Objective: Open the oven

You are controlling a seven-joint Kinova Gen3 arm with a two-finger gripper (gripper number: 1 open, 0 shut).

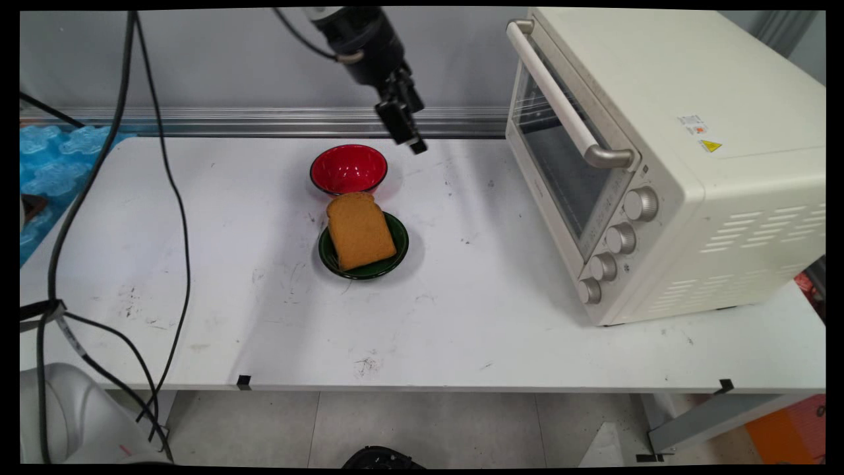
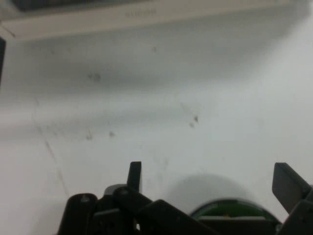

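End effector point(image 1: 412, 142) released, empty, above the desk point(image 1: 461, 316).
Nearest: red bowl point(image 1: 348, 169); toast point(image 1: 359, 231) on green plate point(image 1: 395, 254) nearer.

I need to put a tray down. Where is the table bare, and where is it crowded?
Bare: the left half between the hanging cables and green plate, and the near strip. Crowded: mid-back, where red bowl and bread sit together; toaster oven fills the right.

The arm comes down from the top edge, its black wrist tilted so the tool point(image 1: 412, 142) points down and to the right, raised above the table point(image 1: 461, 316). The hand view shows the two fingers point(image 2: 134, 175) set wide apart, nothing between them.
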